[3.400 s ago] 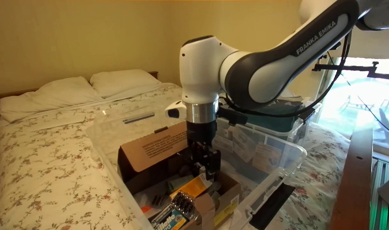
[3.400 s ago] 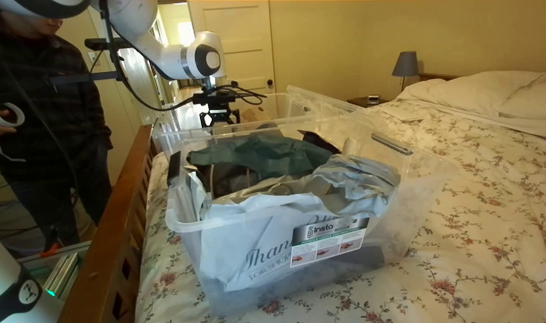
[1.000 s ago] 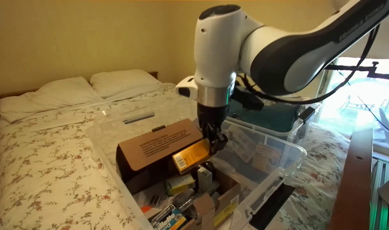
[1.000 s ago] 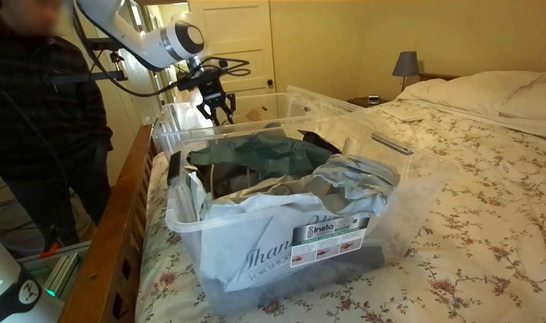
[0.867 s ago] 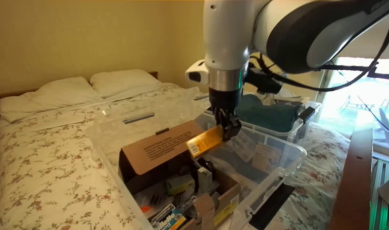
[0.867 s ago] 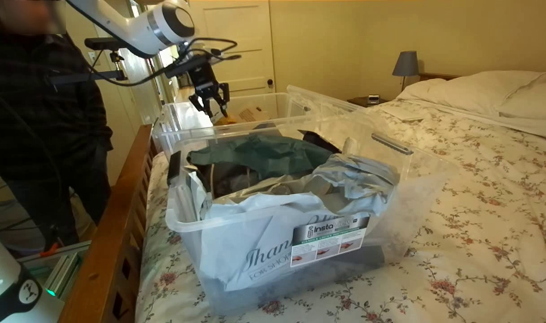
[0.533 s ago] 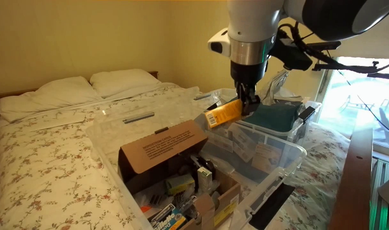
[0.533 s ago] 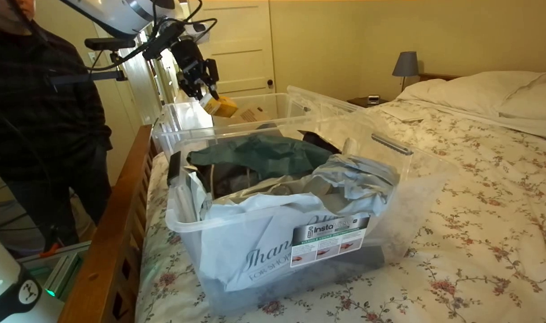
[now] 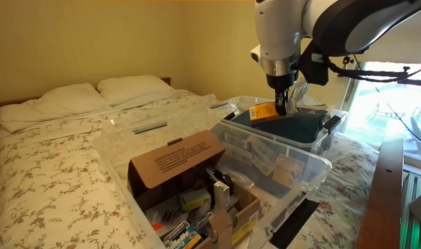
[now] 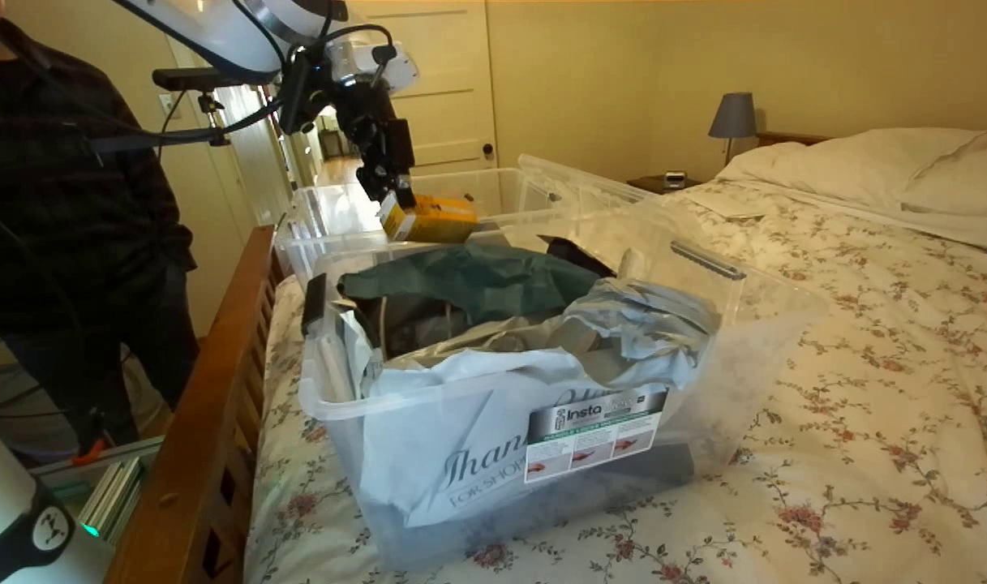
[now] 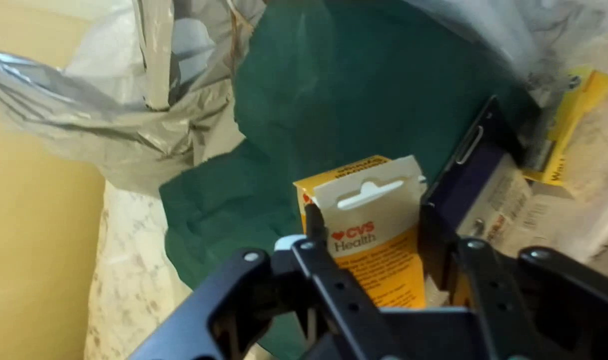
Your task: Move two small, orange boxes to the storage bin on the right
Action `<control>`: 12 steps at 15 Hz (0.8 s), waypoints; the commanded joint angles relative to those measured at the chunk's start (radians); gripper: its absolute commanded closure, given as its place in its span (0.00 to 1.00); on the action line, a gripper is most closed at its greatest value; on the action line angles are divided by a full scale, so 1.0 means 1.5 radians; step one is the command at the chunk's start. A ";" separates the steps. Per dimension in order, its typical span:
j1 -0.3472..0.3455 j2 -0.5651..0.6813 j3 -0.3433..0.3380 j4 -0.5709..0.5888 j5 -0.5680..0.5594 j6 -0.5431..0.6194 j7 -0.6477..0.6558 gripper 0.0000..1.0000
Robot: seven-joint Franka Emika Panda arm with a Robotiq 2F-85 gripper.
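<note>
The orange box [image 11: 383, 272] (CVS-labelled) is pinched between the fingers [image 11: 316, 223].

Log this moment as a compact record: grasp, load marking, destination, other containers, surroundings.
grasp: claw closed on an orange box
load marking: "CVS Health", legible in the wrist view
destination: storage bin, box apparently above it, not yet released
bin contents: dark teal material, pale crumpled plastic
other containers: open brown cardboard box inside another clear tub
surface: floral bedding
bystander: person in dark clothes
</note>
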 commanded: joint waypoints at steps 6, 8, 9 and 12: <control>-0.074 -0.025 0.004 -0.046 0.111 0.053 0.038 0.07; -0.073 -0.043 0.010 -0.059 0.106 0.094 0.050 0.00; -0.073 -0.063 0.013 -0.077 0.097 0.136 0.061 0.00; -0.081 -0.098 0.014 -0.122 0.117 0.267 0.054 0.00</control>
